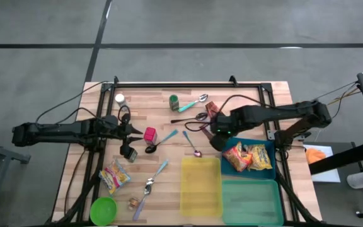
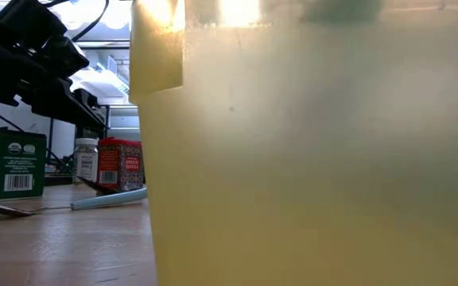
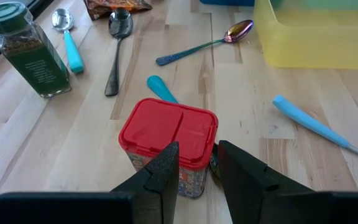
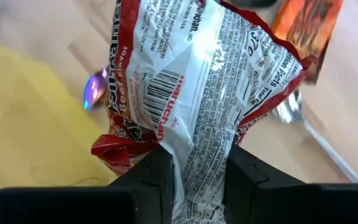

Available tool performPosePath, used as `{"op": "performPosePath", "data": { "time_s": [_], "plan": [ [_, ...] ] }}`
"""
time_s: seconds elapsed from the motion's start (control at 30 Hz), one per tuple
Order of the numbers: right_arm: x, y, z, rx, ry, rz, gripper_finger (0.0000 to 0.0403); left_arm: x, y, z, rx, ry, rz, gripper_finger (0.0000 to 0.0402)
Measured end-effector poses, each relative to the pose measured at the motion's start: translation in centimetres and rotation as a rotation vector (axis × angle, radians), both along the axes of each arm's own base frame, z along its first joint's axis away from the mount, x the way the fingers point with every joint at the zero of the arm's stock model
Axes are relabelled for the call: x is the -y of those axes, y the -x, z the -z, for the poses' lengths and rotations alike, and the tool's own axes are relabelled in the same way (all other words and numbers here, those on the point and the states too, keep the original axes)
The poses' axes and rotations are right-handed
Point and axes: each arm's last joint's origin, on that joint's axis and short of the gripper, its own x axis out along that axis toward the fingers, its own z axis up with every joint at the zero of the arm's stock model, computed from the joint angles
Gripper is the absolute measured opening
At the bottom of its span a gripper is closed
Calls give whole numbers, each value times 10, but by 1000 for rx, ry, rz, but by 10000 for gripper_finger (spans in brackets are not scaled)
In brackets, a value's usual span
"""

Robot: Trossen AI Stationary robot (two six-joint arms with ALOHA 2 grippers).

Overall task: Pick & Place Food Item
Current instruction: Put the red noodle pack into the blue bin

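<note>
The right gripper (image 4: 191,171) was pinched shut on a red-and-white noodle packet (image 4: 197,81), the wrapper squeezed between its two fingers and hanging above the table (image 1: 162,183). In the high view this gripper (image 1: 218,140) sat right of the table's centre, at about ten o'clock from the blue bin (image 1: 266,146), just off its corner. That bin already held two snack packets (image 1: 247,157) lying side by side. At six o'clock from the blue bin lay the green bin (image 1: 251,202), and at nine o'clock from that, touching it, the yellow bin (image 1: 200,186), with nothing visible inside either.

The left gripper (image 3: 197,171) stood left of centre, its fingers a narrow gap apart and holding nothing, just left of the red-lidded box (image 3: 169,140). Another noodle packet (image 1: 115,175) lay at six o'clock from the left gripper, and a green bowl (image 1: 103,209) beyond it at the table's near edge.
</note>
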Motion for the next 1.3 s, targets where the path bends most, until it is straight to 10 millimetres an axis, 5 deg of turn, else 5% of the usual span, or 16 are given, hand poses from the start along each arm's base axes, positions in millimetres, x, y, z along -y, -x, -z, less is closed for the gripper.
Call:
{"op": "performPosePath", "data": {
  "time_s": [0.5, 0.77, 1.3],
  "plan": [
    [-58, 68, -19, -102, -128, -41, 89, 0, 0, 0, 1, -1, 2, 115],
    [-78, 90, 13, -218, -78, -108, 89, 0, 0, 0, 1, -1, 1, 115],
    [-68, 107, 76, -360, 47, -225, 89, 0, 0, 0, 1, -1, 1, 115]
  ]
}}
